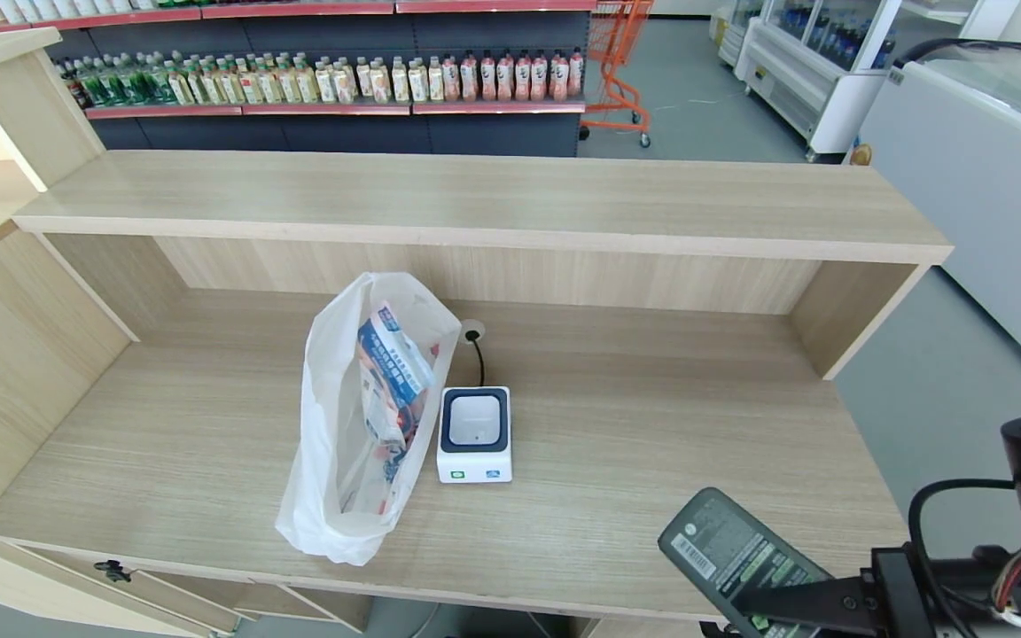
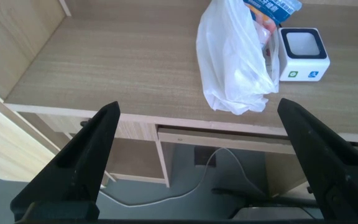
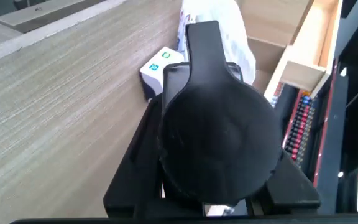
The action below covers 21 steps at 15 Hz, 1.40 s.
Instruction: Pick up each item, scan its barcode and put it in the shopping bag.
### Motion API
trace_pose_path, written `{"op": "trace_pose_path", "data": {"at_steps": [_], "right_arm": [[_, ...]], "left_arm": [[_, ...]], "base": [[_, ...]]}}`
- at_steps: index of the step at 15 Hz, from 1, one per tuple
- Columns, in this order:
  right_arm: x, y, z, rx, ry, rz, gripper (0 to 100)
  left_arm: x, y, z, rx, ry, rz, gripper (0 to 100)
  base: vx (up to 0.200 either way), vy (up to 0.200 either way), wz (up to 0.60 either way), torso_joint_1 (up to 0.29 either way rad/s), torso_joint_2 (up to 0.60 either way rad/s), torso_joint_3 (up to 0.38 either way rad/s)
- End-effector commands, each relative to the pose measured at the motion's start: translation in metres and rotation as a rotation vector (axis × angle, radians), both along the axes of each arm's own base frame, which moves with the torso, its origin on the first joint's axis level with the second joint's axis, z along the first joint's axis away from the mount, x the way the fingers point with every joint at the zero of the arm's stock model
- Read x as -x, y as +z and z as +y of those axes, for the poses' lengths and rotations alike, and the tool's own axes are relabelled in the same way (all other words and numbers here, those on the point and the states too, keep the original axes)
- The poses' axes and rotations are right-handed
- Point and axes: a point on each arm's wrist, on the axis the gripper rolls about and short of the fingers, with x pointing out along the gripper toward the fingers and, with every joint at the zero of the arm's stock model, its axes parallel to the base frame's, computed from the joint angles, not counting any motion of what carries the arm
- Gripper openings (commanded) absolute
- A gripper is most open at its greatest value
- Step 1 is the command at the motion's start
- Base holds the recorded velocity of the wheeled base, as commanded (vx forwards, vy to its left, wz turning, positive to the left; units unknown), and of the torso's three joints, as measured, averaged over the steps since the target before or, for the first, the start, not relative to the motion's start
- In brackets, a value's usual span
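Note:
My right gripper (image 1: 798, 604) is shut on a flat dark grey package (image 1: 728, 551) with a white barcode label facing up, held over the counter's front right corner. In the right wrist view the dark package (image 3: 216, 124) hides most of the gripper. The white barcode scanner (image 1: 474, 433) sits mid-counter, screen up. Just left of it lies the white plastic shopping bag (image 1: 346, 443), with a blue-and-white packet (image 1: 391, 368) inside. My left gripper (image 2: 197, 162) hangs open and empty in front of the counter edge, short of the bag (image 2: 232, 59) and the scanner (image 2: 301, 53).
The wooden counter (image 1: 670, 416) has a raised shelf (image 1: 475, 199) along its back and side walls. A black cable (image 1: 479, 359) runs from the scanner to a hole behind it. Store shelves with bottles (image 1: 324, 80) stand beyond, freezers (image 1: 962, 151) at the right.

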Motion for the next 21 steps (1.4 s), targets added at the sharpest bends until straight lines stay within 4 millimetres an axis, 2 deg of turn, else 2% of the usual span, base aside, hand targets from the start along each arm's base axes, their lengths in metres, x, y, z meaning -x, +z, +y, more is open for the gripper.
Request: {"op": "trace_pose_path", "data": {"at_steps": [1,5,13,17,21], "right_arm": [[0.009,-0.006,0.004,0.024,0.076,-0.028,0],[0.014,-0.013,0.005,-0.027,0.263,-0.052,0],[0.022,-0.015,0.005,-0.044,0.345,-0.073,0],[0.042,-0.016,-0.006,-0.028,0.355,-0.050,0],[0.044,-0.012,-0.007,-0.036,0.356,-0.074,0]], "left_arm": [[0.000,0.000,0.000,0.000,0.000,0.000,100],[0.000,0.000,0.000,0.000,0.000,0.000,100],[0.000,0.000,0.000,0.000,0.000,0.000,100],[0.000,0.000,0.000,0.000,0.002,0.000,100],[0.000,0.000,0.000,0.000,0.000,0.000,100]], "base": [[0.000,0.000,0.00,0.000,0.00,0.000],[0.000,0.000,0.00,0.000,0.00,0.000],[0.000,0.000,0.00,0.000,0.00,0.000],[0.000,0.000,0.00,0.000,0.00,0.000],[0.000,0.000,0.00,0.000,0.00,0.000]]}}
